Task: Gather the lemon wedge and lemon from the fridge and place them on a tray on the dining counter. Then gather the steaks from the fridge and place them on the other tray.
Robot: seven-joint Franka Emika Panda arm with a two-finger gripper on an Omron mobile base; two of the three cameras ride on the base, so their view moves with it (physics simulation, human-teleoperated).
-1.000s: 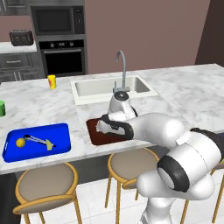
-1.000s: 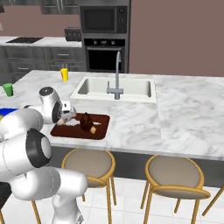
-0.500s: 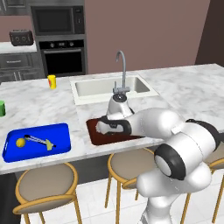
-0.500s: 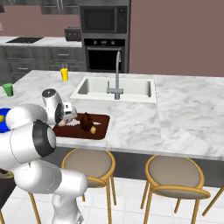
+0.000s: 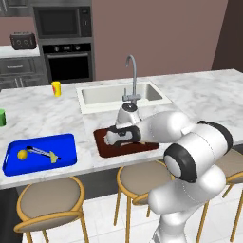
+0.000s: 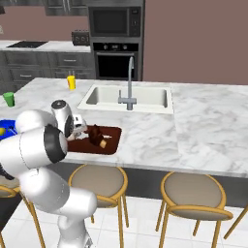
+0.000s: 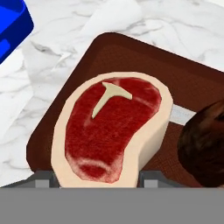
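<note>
A raw red steak (image 7: 111, 131) with a pale fat rim and a T-shaped bone mark is held between the gripper's fingers over the dark brown tray (image 7: 131, 57), which sits on the marble bench (image 5: 42, 118) in front of the sink; a second, darker brown steak (image 6: 96, 134) rests on the same tray just beside it. Well apart to the left, the blue tray (image 5: 66, 147) holds the round yellow lemon (image 5: 22, 154) near its left end and the small lemon wedge (image 5: 54, 158) further right.
</note>
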